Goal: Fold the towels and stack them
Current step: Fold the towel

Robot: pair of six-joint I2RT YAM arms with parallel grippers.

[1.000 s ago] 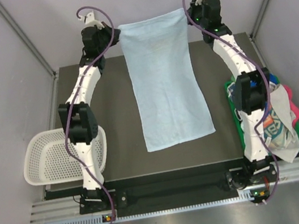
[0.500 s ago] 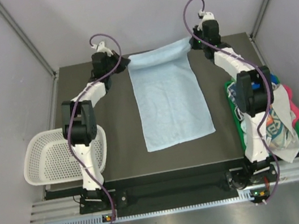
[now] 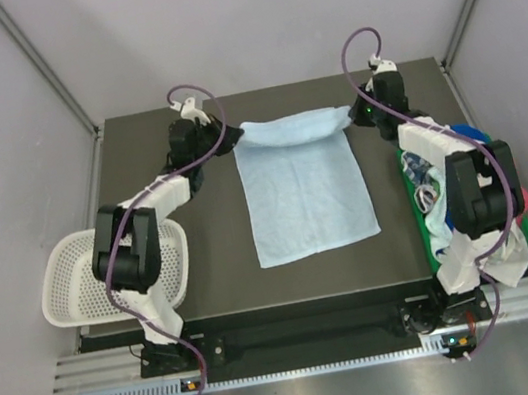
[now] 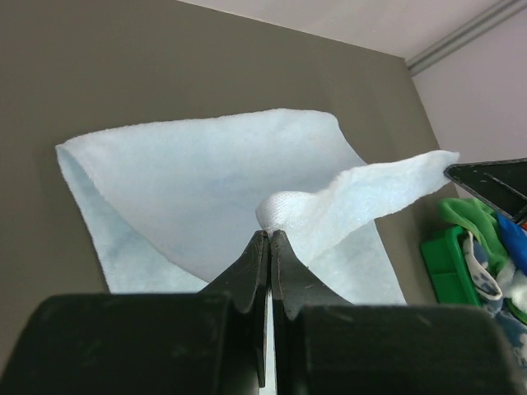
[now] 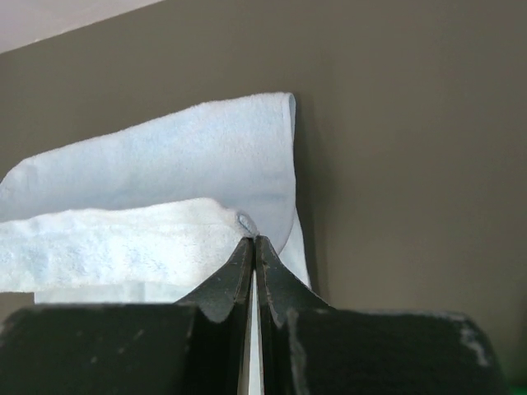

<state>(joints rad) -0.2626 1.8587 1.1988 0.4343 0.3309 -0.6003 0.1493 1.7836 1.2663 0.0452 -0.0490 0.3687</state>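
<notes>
While the near part of the pale blue towel (image 3: 305, 201) lies flat on the worktop (image 3: 218, 286), with the white basket (image 3: 77, 290) to its left and the green tray (image 3: 418, 217) of heaped towels (image 3: 511, 263) to its right, its far edge curls up off the surface, one corner pinched tight in the left jaws, the other in the right jaws.

I see my left arm (image 3: 157, 191) and right arm (image 3: 428, 137) built of white links with chunky black joint housings. A purple cable (image 3: 359, 32) loops off each wrist and runs down to the base. The left gripper (image 4: 269, 239) and right gripper (image 5: 253, 240) have matte black fingers (image 4: 247, 280) tapering to thin tips.
</notes>
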